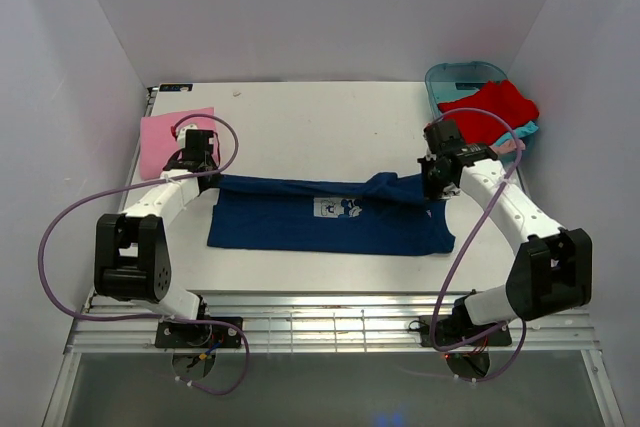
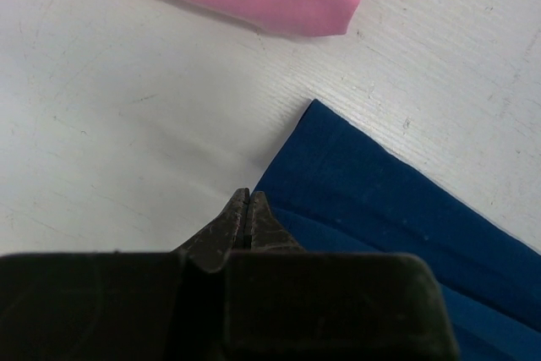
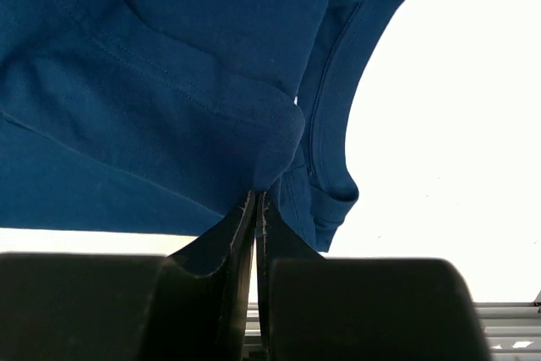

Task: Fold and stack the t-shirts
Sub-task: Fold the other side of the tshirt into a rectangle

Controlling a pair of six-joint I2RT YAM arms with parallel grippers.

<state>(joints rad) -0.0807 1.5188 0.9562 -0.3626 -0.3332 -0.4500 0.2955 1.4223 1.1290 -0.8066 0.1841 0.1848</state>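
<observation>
**Left claw [image 2: 246, 199] and right claw [image 3: 256, 200] both pinch the navy shirt [image 1: 330, 222]**

The left nips the shirt's 9 o'clock corner, the right a bunched fold at 3 o'clock. The shirt lies mid-table [image 1: 320, 117], on a white, scuffed top. A pink shirt [image 1: 160, 142] sits at 10 o'clock. A red shirt [image 1: 490, 107] heaps on a tub [image 1: 450, 75] at 2 o'clock. Pale walls [image 1: 320, 7] enclose three sides.

- A navy t-shirt [image 1: 330, 225] is lying on the white table [image 1: 300, 117], between the left gripper [image 1: 207, 179] and the right gripper [image 1: 436, 187].
- A pink t-shirt [image 1: 160, 139] is lying just beyond the left gripper.
- A teal tub [image 1: 447, 75] is sitting beyond the right gripper.
</observation>
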